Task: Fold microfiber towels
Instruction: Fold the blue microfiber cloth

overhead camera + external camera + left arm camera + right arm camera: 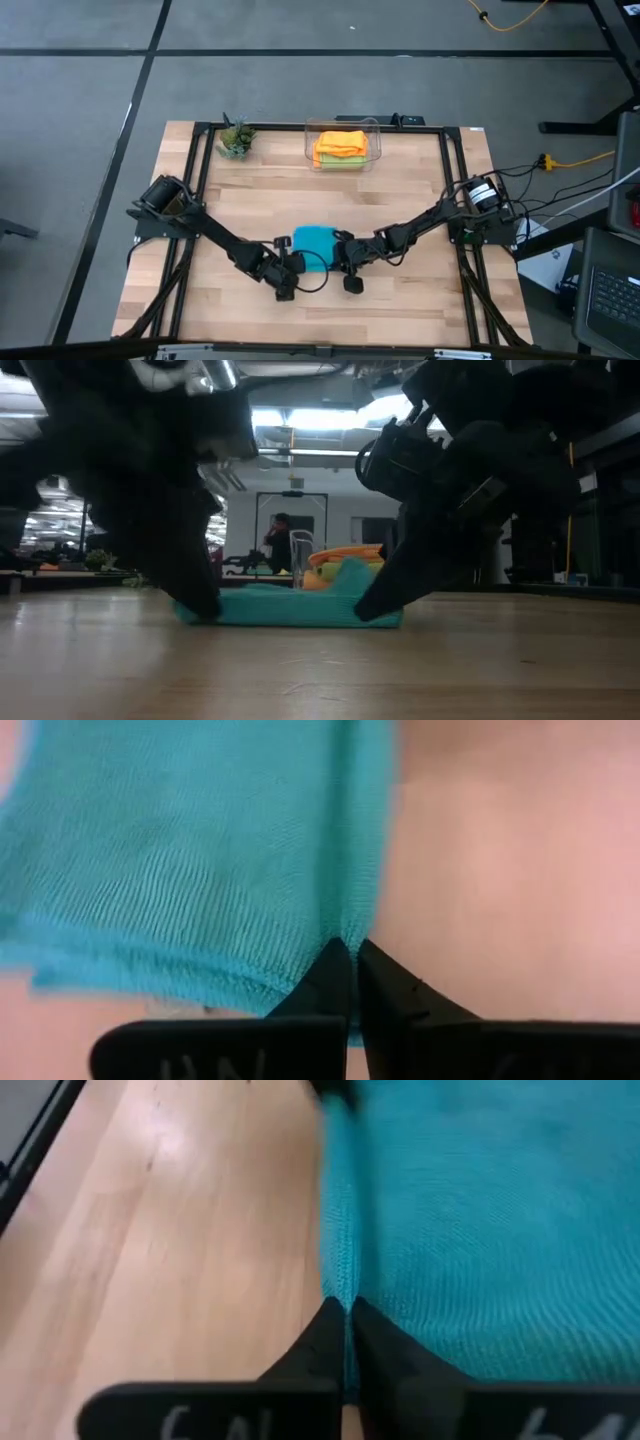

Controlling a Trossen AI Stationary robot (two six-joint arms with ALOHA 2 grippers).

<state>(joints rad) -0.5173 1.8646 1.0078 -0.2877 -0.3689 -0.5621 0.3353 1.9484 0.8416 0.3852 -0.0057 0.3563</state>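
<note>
High view: evenly lit from above, sharp, soft short shadows under arms on the table [400,190]; no glare. Low view: backlit by bright ceiling strip lights [320,418] in the room behind, so both arms read as near-black silhouettes, close and blurred; tabletop fairly dim w/ faint sheen. Wrist views: bright, warm wash, v. close; teal towel [190,850] weave sharp mid-frame, smeared toward the edges; wood beyond is soft, out of focus.
</note>
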